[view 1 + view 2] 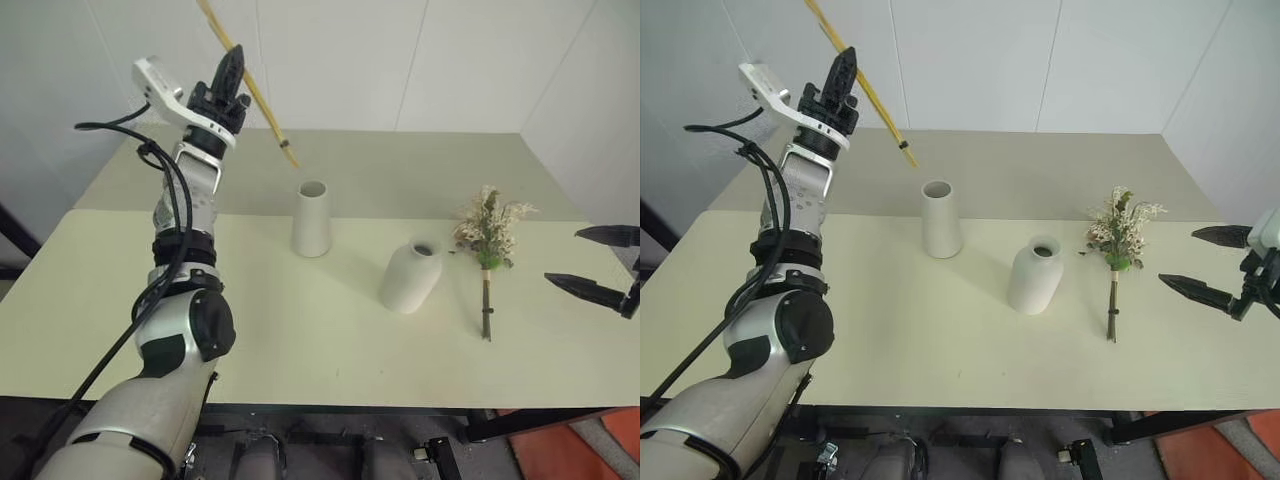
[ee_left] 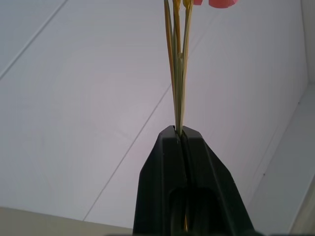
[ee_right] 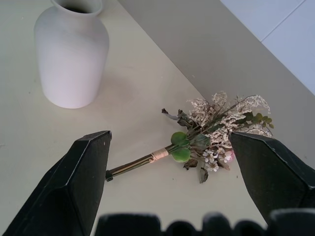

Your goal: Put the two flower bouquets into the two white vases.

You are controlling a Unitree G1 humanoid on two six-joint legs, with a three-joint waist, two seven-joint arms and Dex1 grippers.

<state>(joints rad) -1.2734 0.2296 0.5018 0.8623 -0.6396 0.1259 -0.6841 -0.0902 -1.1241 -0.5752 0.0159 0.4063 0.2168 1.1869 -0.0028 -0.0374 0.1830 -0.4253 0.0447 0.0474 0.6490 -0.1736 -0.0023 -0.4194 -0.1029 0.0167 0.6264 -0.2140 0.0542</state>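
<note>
**Wheat bunch lifted in the left pincer, dried bunch flat on the table**

From the head camera you see your left gripper raised high above the table, fingers pinched tight on the yellow wheat-stalk bunch. The stalks run slantwise through the grip, their cut end hanging just above and to the near-left of the tall cone vase. The rounder vase stands further right of that pincer, near the cone vase but apart from it. Your right gripper hovers at the table's right edge with its fingers spread wide, nothing in them; the cream dried bunch lies flat just to its left.

In the left wrist view, the closed fingers clamp the yellow stalks, with pink-red blossoms beyond the tips.

In the right wrist view, the dried bunch lies between and beyond the wide fingers, untouched, and the rounder vase stands further out past one finger.
</note>
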